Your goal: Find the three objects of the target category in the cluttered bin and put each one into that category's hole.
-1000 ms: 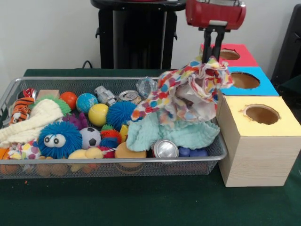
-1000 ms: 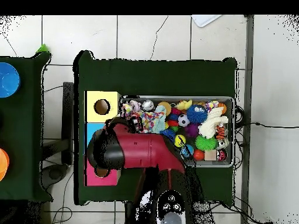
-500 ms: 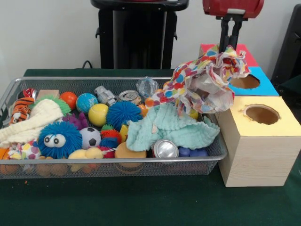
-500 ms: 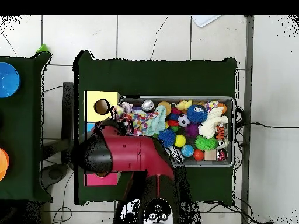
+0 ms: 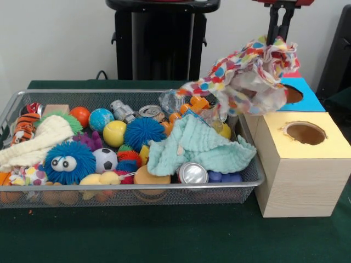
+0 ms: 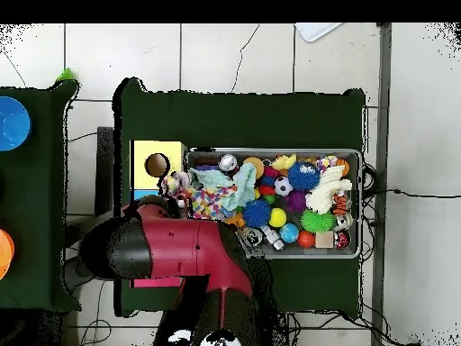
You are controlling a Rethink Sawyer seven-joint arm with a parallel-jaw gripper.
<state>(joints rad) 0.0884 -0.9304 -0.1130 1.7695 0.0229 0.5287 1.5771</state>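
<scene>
**Gripper lifts spotted cloth over the boxes**

Gripper (image 5: pixel 279 33) hangs at the top of the front view, its two dark fingers (image 5: pixel 272 24) pinched together on the top edge of a polka-dot cloth (image 5: pixel 247 76). That cloth is up in the air, clear of the wire bin (image 5: pixel 131 189), drooping in folds in front of the blue-topped box (image 5: pixel 304 101) and partly hiding its hole. One tail of it reaches back over the bin's right end. From overhead, the cloth (image 6: pixel 194 194) sits at the bin's left end beside the boxes, with the red arm (image 6: pixel 180 252) covering much of the space below it.

Nearest the viewer stands the yellow-topped box (image 5: pixel 301 164), its round hole open and unobstructed. A sliver of a red-topped box (image 5: pixel 290 74) peeks out behind the cloth.

Inside the bin, a mint-green cloth (image 5: pixel 197 148) lies crumpled at the right end, with a silver can (image 5: pixel 192 172) just in front of it. A cream knitted cloth (image 5: pixel 35 139) sprawls at the left end. Between them are a blue fuzzy ball with eyes (image 5: pixel 68 161), a small football (image 5: pixel 104 160), a yellow ball (image 5: pixel 114 133) and a spiky blue ball (image 5: pixel 140 132).
</scene>
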